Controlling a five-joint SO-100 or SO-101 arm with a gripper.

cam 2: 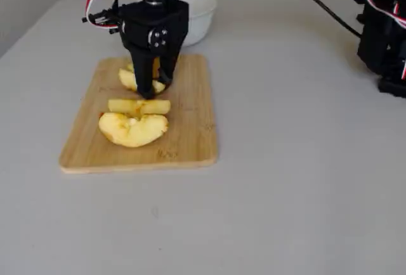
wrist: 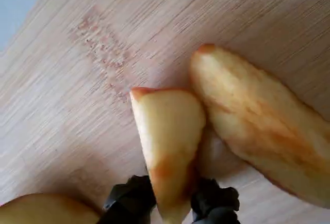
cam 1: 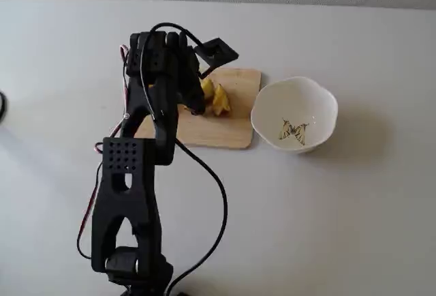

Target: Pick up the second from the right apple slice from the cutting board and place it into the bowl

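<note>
Slice vs gripper: in the wrist view I had the apple slice (wrist: 167, 146) sitting right between the two black fingertips of the gripper (wrist: 172, 206), one pad on each flank of its near end.
Long axis: it ran straight away from the fingers, blunt end farthest out, so I was clamping across the narrow width.
Gripper state: nearly closed, pinched onto that wedge; I could not tell whether it had left the wood.
Neighbours: a larger wedge (wrist: 258, 126) pressed against its right side in the wrist view, and another (wrist: 41, 211) showed at the lower left corner.
Surface: the cutting board (cam 2: 190, 129) was flat bare wood, and two more pieces lay nearer the camera in a fixed view.
Room: the bowl (cam 1: 294, 113) stood just off the board's right end in a fixed view, open and holding no fruit.
Judgement: I reckoned a straight lift would clear the touching wedge.
</note>
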